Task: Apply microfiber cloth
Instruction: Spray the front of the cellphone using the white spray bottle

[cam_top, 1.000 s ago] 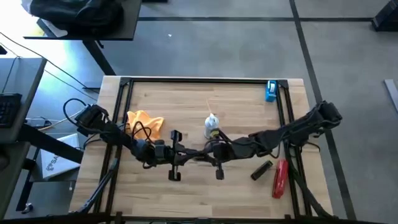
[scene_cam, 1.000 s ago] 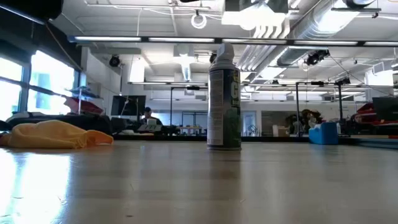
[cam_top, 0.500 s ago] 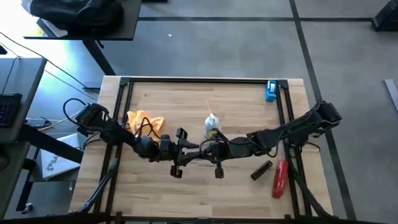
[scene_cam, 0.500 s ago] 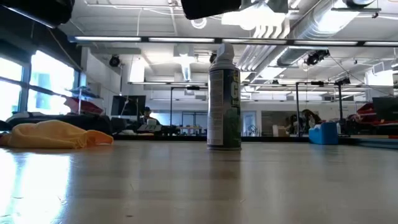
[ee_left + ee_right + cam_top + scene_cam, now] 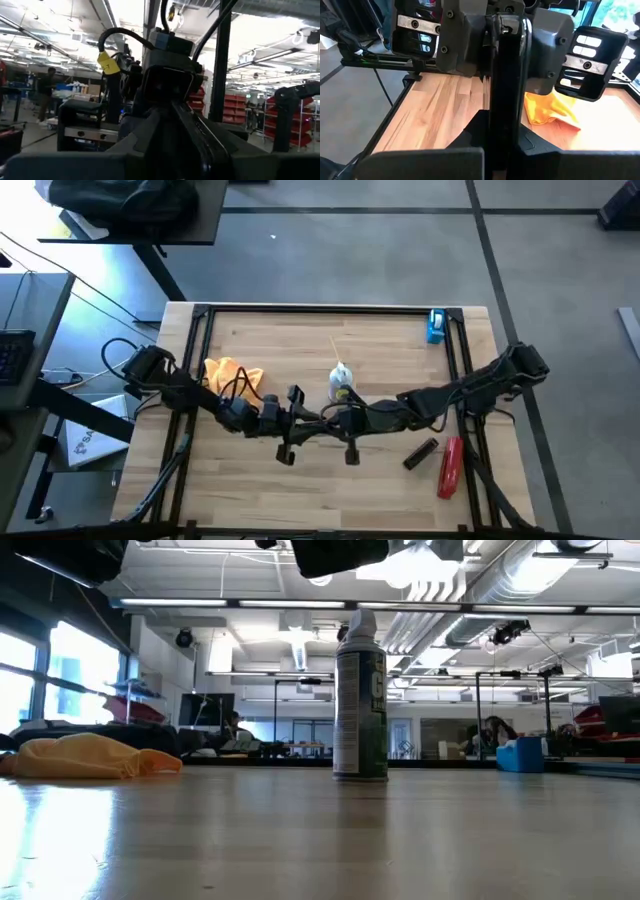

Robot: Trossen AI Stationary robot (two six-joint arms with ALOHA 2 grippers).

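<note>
Two grippers, nose to nose over the middle of the table, near its front.

Right gripper [image 5: 330,426]: one dark finger of the left gripper reaches in between its fingers. That finger is thin, hard-edged and glossy, seen edge-on in the right wrist view. It runs straight from between this gripper's fingers [image 5: 476,131] to the face of the other gripper.

Left gripper [image 5: 303,427]: just beside the right one and pointing at it. Whether it is clenched or released cannot be told. The low view catches only dark undersides of the arms along its upper edge.

One microfiber cloth [image 5: 233,376]: orange-yellow, soft, crumpled into a low rumpled heap. It lies on the wood at the table's left side, behind the left arm and apart from both grippers. In the low view [image 5: 90,756] it is a flat mound.

One spray can [image 5: 361,690]: upright cylinder with a pale domed cap and a green-and-white label. It stands just behind the right gripper [image 5: 341,383].

One small blue object [image 5: 436,326], boxy, at the far right corner.

One red tool [image 5: 450,465], long and glossy, near the front right.

One short dark piece [image 5: 420,453], just beside the red tool.

One table [image 5: 380,340]: pale wood planks with visible grain, and a black metal frame around it.
</note>
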